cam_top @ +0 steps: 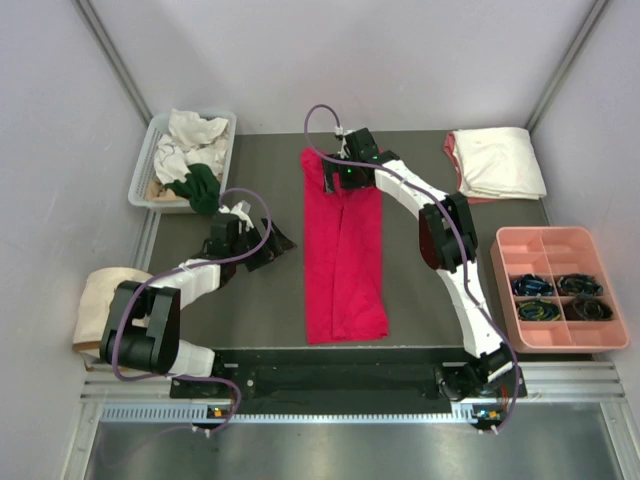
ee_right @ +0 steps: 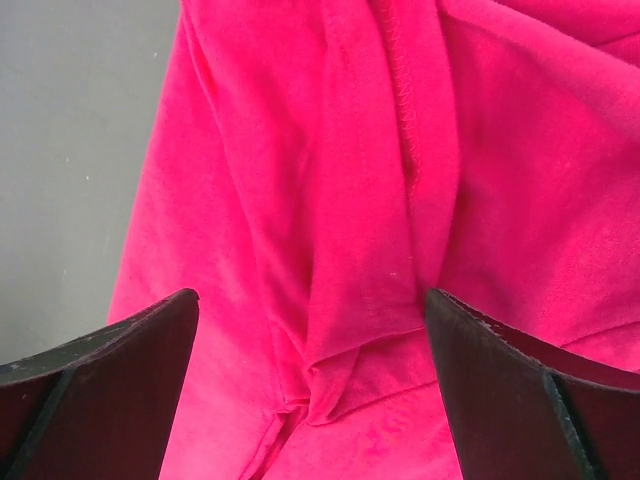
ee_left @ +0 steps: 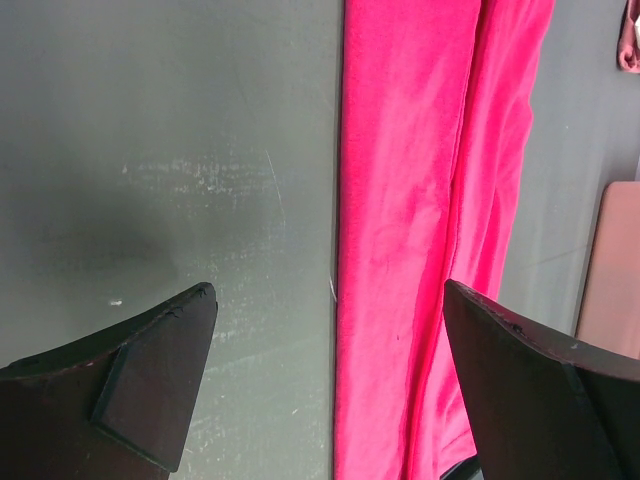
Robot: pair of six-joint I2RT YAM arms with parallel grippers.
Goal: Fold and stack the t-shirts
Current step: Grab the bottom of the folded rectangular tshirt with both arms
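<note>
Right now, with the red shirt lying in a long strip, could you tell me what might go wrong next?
The right gripper is open above overlapping layers at the far end of the red t-shirt; it could pinch only the top flap and undo the fold. The left gripper is open beside the shirt's left edge, so a one-handed lift might skew the strip.

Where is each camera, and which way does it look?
Top camera: above and behind the arms, looking down on the table, both arms and the red t-shirt.
Left wrist camera: on the left arm, looking past the open left gripper at table and t-shirt.
Right wrist camera: on the right arm, looking through the open right gripper at the t-shirt.
All three share the red t-shirt.
</note>
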